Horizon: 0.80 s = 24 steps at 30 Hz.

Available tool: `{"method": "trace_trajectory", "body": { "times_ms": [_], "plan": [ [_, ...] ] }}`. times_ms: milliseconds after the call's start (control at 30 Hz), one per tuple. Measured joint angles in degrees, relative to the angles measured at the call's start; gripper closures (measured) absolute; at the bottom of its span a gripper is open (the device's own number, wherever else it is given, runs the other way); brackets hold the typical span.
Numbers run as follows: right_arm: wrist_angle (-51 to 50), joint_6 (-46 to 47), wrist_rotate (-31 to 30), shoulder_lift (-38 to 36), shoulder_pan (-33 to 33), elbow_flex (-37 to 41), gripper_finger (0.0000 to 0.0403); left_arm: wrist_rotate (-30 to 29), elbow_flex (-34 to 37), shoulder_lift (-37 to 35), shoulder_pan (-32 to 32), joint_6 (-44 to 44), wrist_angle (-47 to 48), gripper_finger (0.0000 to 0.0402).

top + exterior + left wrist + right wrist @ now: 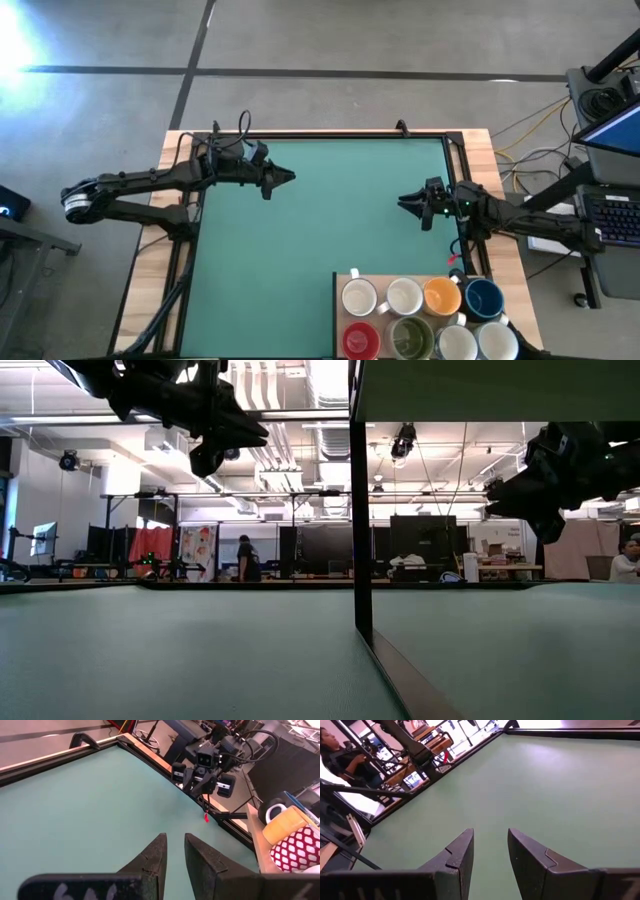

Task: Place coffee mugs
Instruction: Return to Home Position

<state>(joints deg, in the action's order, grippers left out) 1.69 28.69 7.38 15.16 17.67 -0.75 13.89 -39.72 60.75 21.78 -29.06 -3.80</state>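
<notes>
Several coffee mugs stand upright in two rows on a wooden board (342, 283) at the table's near right corner: a white one (358, 297), an orange one (441, 296) and a dark blue one (483, 298) among them. A red mug (360, 340) and an olive-green-lined mug (410, 337) are in the nearer row. My left gripper (290, 178) hovers over the green mat's far left part, narrowly open (175, 840) with nothing between its fingers. My right gripper (402, 201) hovers over the mat's right side, above and beyond the mugs, open (490, 835) and empty.
A black frame (330, 136) borders the green mat (320, 230). In the low view a dark upright post (360, 500) rises from the mat. A laptop (615, 140) and cables lie beyond the table's right edge. A person (340, 755) sits off the table.
</notes>
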Motion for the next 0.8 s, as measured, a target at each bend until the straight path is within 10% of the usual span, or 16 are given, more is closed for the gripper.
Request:
{"method": "trace_trajectory", "body": {
  "times_ms": [800],
  "plan": [
    [-0.04,-0.17,0.02,0.00,0.00,0.02,0.0294,2.38,0.00,-0.10,0.02,12.68,0.95,0.0352]
  ]
}}
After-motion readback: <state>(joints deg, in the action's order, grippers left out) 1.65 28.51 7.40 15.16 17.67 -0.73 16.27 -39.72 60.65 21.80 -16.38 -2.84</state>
